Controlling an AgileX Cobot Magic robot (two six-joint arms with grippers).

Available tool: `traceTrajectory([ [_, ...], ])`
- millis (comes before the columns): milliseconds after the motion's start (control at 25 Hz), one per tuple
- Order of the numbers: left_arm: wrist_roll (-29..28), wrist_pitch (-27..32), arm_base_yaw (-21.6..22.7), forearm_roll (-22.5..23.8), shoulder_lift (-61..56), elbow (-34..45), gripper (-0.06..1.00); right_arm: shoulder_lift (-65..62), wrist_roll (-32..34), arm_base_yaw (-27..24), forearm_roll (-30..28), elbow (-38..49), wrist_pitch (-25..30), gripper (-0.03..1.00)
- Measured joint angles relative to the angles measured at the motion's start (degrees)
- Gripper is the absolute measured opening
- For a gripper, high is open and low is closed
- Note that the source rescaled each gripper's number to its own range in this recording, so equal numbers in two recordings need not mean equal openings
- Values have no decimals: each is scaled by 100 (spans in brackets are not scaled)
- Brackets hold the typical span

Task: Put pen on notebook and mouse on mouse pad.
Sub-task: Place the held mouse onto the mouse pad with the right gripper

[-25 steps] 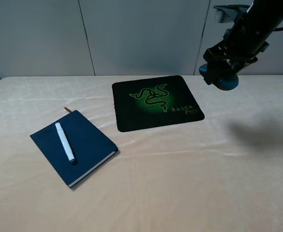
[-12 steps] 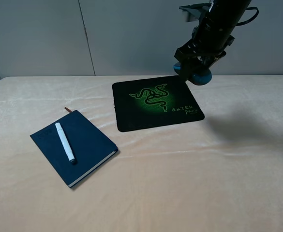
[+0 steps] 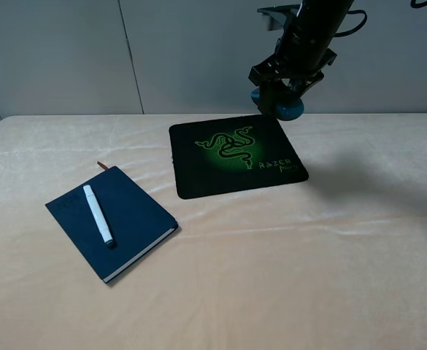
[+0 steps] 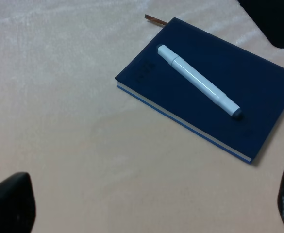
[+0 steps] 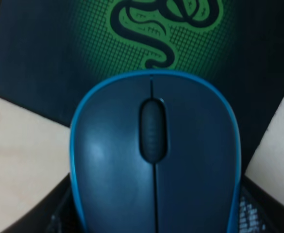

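Soft, even light fills my desk (image 3: 198, 299), bright with no harsh glare; my right arm (image 3: 312, 29) throws only a broad, blurry shadow on the cloth beside the mouse pad (image 3: 235, 153). My left wrist view looks pale and slightly washed (the fingers (image 4: 8, 206) of my left tool (image 4: 149, 204) are dark, unfocused blobs at its corners). Up close, the mouse (image 5: 154, 160) is soft-edged, with a faint sheen on top.
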Motion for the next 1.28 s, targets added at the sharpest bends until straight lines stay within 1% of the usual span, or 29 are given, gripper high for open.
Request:
traceTrajectory([
  [480, 0, 0, 0, 0, 0, 0, 100, 716, 13, 0, 282, -718, -39, 0],
  [720, 0, 0, 0, 0, 0, 0, 100, 1071, 13, 0, 321, -835, -126, 0],
  [1080, 0, 0, 0, 0, 0, 0, 100, 1581, 14, 0, 486, -846, -622, 0],
  [1280, 0, 0, 0, 0, 0, 0, 100, 1843, 14, 0, 542, -846, -995, 0],
])
